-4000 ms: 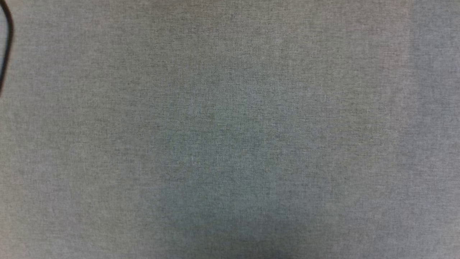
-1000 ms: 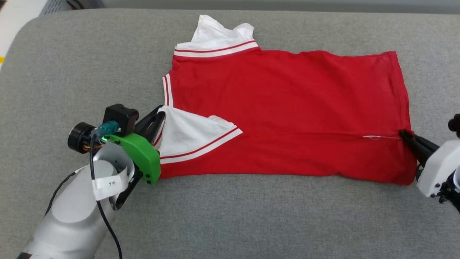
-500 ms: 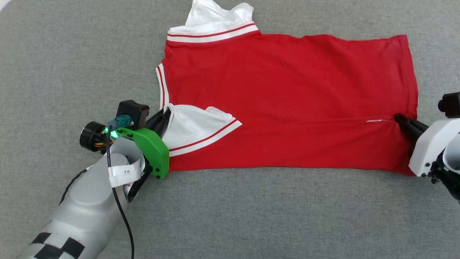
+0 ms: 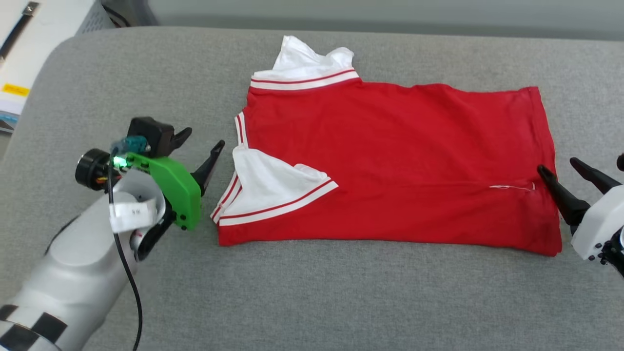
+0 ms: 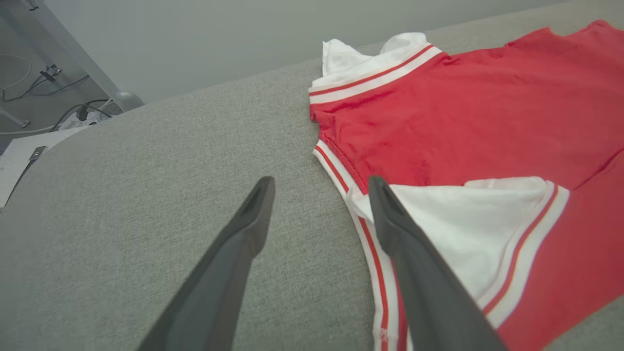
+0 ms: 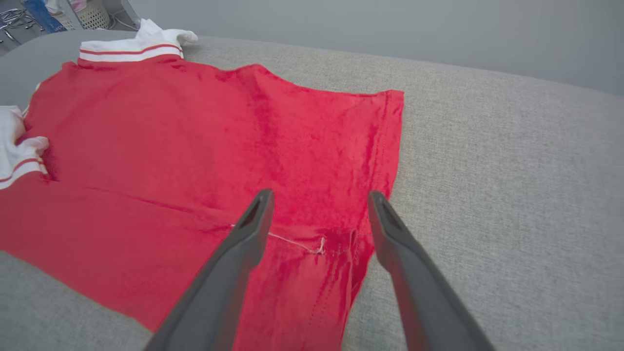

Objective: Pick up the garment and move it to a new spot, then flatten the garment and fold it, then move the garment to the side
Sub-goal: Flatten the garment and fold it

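Observation:
The garment, a red T-shirt with white, striped-trim sleeves, lies flat on the grey padded surface, collar end to the left. Its near edge is folded over the body, and one white sleeve lies on top. My left gripper stands open just left of that sleeve, apart from the cloth. In the left wrist view the left gripper has bare grey surface between its fingers, with the garment beside them. My right gripper is open at the hem; in the right wrist view the right gripper straddles the garment there.
The grey surface has a rounded far-left corner, with a white board beyond it. Cables lie on the floor past that corner. Bare grey surface runs in front of the garment and to both sides.
Both grippers have opened and let go of the garment. The left one has drawn back to the left of the sleeve. The head camera has also shifted.

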You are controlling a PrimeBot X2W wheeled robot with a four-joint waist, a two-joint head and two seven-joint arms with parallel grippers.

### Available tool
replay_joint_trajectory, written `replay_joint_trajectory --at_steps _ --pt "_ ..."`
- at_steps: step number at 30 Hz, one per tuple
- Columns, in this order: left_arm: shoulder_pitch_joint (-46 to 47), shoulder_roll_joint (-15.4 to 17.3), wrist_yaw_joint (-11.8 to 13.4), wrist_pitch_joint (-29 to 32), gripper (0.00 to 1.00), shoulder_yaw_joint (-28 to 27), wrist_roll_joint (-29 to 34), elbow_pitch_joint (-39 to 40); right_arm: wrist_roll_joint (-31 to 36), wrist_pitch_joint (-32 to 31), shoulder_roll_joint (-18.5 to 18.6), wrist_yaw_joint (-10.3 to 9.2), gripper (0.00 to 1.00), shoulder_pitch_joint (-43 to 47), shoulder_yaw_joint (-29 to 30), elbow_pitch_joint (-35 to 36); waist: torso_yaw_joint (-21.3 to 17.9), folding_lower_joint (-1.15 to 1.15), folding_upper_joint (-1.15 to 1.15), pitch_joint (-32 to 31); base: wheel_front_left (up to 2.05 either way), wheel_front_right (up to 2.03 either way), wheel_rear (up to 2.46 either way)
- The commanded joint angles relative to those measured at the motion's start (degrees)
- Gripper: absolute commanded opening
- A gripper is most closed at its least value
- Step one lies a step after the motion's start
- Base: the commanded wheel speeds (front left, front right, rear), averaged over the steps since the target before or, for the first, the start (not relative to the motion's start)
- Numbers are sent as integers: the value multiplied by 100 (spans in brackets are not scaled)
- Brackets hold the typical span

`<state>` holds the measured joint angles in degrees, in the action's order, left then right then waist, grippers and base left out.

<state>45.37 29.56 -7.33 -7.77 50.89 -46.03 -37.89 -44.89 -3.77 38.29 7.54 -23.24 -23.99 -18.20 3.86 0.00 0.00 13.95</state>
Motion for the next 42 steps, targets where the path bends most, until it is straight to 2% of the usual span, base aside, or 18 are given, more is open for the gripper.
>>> replay_joint_trajectory --at_steps 1,5,11,16,21,30,34,35,36,39,42 --pt "163 94 -15 271 100 72 -162 182 48 7 31 -5 100 116 78 99 94 0 0 -219 0 0 0" --pt "375 356 -15 1312 100 337 -607 666 108 -119 35 -5 100 284 244 287 124 0 0 -328 0 0 0" --pt "564 533 -15 3002 100 710 -1548 1005 224 -354 -54 -5 100 455 406 466 115 0 0 -372 0 0 0" --pt "589 549 -15 3841 100 983 -1978 936 268 -536 -171 -5 100 533 472 585 29 0 0 -298 0 0 0" --pt "509 413 -15 4094 100 1180 -2139 714 305 -652 -263 -5 100 510 551 641 -67 0 0 -150 0 0 0" --pt "280 85 -15 4106 100 1471 -2139 -162 365 -727 -396 -5 100 398 519 611 -184 0 0 46 0 0 0" --pt "172 -1 -15 4167 100 1651 -2218 -217 334 -744 -384 -5 100 362 537 595 -189 0 0 14 0 0 0" --pt "169 20 -15 4165 45 1707 -2210 -173 345 -736 -364 -5 100 341 561 599 -195 0 0 -1 0 0 0" --pt "167 53 -15 4142 0 1746 -2225 -109 353 -733 -337 -5 100 313 589 605 -195 0 0 -23 0 0 0" --pt "225 165 -15 3981 0 1787 -2256 91 362 -828 -192 -5 100 234 620 685 -170 0 0 -89 0 0 0" --pt "358 292 -15 3677 0 1710 -2297 254 378 -1094 127 -5 100 122 608 853 -134 0 0 -153 0 0 0"
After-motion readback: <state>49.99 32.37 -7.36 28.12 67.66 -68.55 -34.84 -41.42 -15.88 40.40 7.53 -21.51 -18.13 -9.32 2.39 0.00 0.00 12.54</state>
